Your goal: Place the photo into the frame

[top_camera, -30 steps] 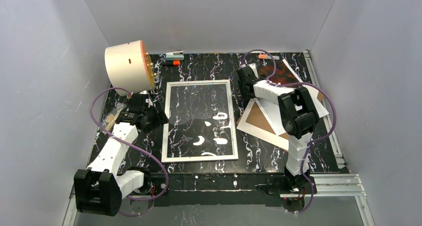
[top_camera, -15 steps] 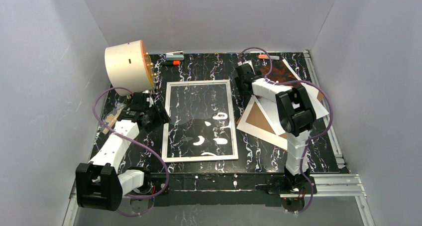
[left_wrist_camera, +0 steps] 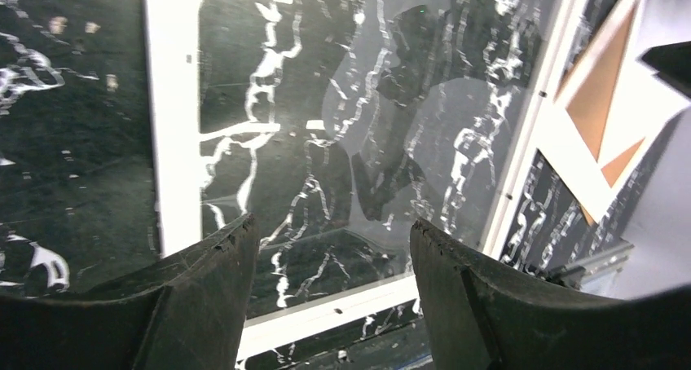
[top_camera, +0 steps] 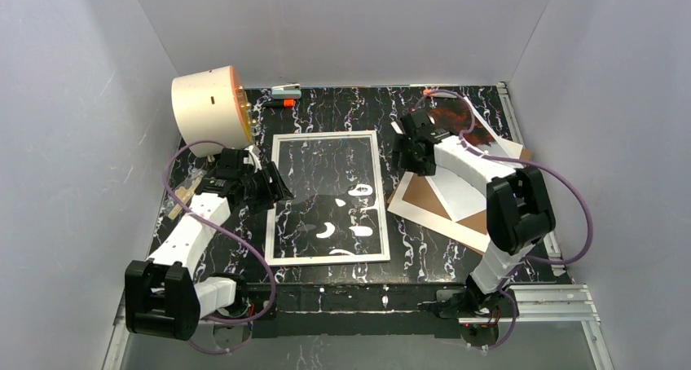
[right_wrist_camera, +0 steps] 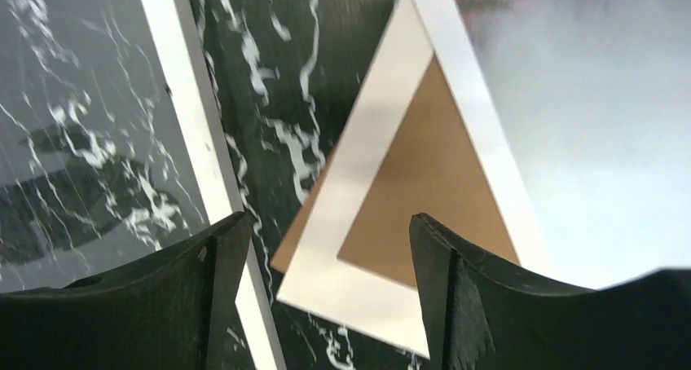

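Note:
The frame point(top_camera: 272, 199) lies flat mid-table, white-edged, with the marble showing through its glass. Its edges also show in the left wrist view point(left_wrist_camera: 172, 125) and the right wrist view point(right_wrist_camera: 192, 117). The photo point(top_camera: 455, 119) lies at the right on a white mat point(top_camera: 405, 202) and a brown board point(top_camera: 425, 194); my right arm crosses it. Its misty grey half point(right_wrist_camera: 587, 117) fills the right wrist view's upper right. My left gripper point(top_camera: 273, 187) point(left_wrist_camera: 330, 240) hovers open at the frame's left edge. My right gripper point(top_camera: 410, 160) point(right_wrist_camera: 326, 231) hangs open over the mat's left corner, holding nothing.
A cream drum with an orange lid point(top_camera: 208, 105) stands at the back left. Markers point(top_camera: 283, 102) lie along the back edge. A small wooden piece point(top_camera: 183, 193) lies left of my left arm. A metal rail point(top_camera: 534, 182) runs along the table's right side.
My right arm has swung its elbow out to the right, uncovering the photo's red end, and its jaws have narrowed a little. My left gripper has slid right to the frame's left edge.

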Robot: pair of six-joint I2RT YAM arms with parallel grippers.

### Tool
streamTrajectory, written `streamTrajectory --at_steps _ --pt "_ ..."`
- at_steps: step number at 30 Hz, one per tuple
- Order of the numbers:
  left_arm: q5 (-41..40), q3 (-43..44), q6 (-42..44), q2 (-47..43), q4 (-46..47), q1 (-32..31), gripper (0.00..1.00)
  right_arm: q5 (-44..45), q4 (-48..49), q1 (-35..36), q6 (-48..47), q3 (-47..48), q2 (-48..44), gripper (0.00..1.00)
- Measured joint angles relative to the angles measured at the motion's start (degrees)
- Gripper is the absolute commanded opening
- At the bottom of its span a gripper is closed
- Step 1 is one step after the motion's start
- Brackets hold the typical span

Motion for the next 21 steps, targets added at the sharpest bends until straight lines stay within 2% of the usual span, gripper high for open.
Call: streamTrajectory --at_steps 5,13,17,21 --pt "2.89 -0.02 -1.77 -2.69 1.07 -3.45 0.65 -3.87 -2.01 -0.31 2.23 -7.02 -3.76 0.78" --pt "4.28 -0.02 -9.29 -5.75 7.69 -14.62 0.65 -7.39 -2.75 -0.59 3.04 -12.85 -8.15 0.78" --pt "3.15 0.83 -12.81 -2.86 12.04 -20.28 0.65 -9.2 -0.79 -1.2 2.99 -12.96 -8.5 0.77" --pt "0.04 5.05 -14.69 5.05 15.43 -26.05 0.63 -10.93 1.92 -2.27 3.02 -13.27 -8.26 0.74"
